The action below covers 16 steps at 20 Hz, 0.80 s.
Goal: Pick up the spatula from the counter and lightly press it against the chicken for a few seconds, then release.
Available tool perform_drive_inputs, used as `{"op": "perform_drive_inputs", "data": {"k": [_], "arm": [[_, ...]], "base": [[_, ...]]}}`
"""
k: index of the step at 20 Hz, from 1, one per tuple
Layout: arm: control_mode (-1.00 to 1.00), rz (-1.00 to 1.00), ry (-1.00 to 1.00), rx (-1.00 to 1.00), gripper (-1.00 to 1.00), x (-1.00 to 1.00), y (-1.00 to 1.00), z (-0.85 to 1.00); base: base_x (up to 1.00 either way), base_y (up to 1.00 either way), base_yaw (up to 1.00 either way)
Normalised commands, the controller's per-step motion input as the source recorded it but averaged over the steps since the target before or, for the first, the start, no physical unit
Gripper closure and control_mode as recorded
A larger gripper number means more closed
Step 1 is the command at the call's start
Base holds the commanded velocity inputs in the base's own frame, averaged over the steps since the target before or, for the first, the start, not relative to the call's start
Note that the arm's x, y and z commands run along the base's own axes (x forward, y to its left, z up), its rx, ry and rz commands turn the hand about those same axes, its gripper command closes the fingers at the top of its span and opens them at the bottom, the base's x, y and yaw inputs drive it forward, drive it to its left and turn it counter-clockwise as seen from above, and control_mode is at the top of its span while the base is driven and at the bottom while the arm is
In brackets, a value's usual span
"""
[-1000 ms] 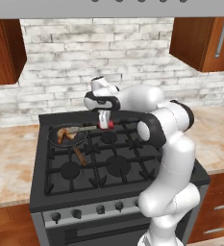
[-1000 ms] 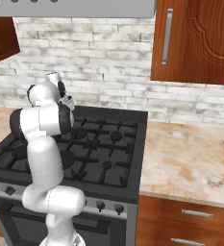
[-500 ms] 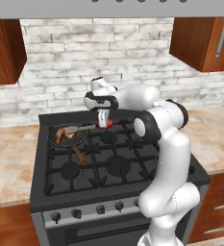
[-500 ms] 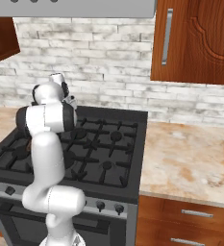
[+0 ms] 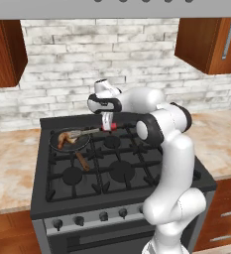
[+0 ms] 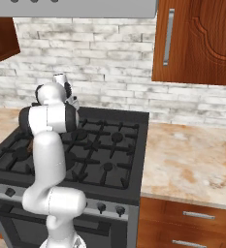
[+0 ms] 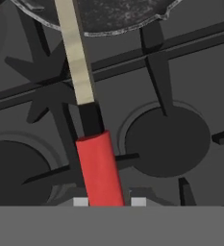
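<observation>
The spatula [image 5: 99,130] has a red handle and a pale flat blade that reaches left into the dark pan [image 5: 70,144] on the stove's back left burner. Brown chicken [image 5: 63,139] lies in that pan under the blade's tip. My gripper [image 5: 107,125] points down at the red handle end, above the grate between the back burners. In the hand view the red handle [image 7: 99,168] runs up between my two fingertips [image 7: 80,202], which sit close on either side of it, with my gripper [image 7: 109,202] shut on it. The pan's rim [image 7: 108,30] shows at the top.
The black stove [image 5: 122,173] has raised grates and several burners, with a burner cap [image 7: 166,144] just right of the handle. The pan's brown handle [image 5: 82,161] juts toward the front. Marble counters [image 6: 192,160] flank the stove, and a brick wall stands behind.
My arm's elbow has shifted slightly. The hand and the spatula have shifted slightly; the pan sits where it was.
</observation>
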Motion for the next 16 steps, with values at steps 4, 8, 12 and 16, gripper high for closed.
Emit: {"op": "perform_drive_inputs", "data": {"k": [4, 8, 12, 16], "arm": [[-1.00, 0.00, 0.00, -0.03, 1.00, 0.00, 0.12, -0.07], [-1.00, 0.00, 0.00, -0.04, 1.00, 0.00, 0.13, -0.09], [-1.00, 0.00, 0.00, -0.03, 1.00, 0.00, 0.04, -0.07], [-1.00, 0.00, 0.00, -0.03, 1.00, 0.00, 0.02, -0.06]], "base": [[0.00, 0.00, 0.00], [0.00, 0.00, 0.00], [0.00, 0.00, 0.00], [0.00, 0.00, 0.00]]}}
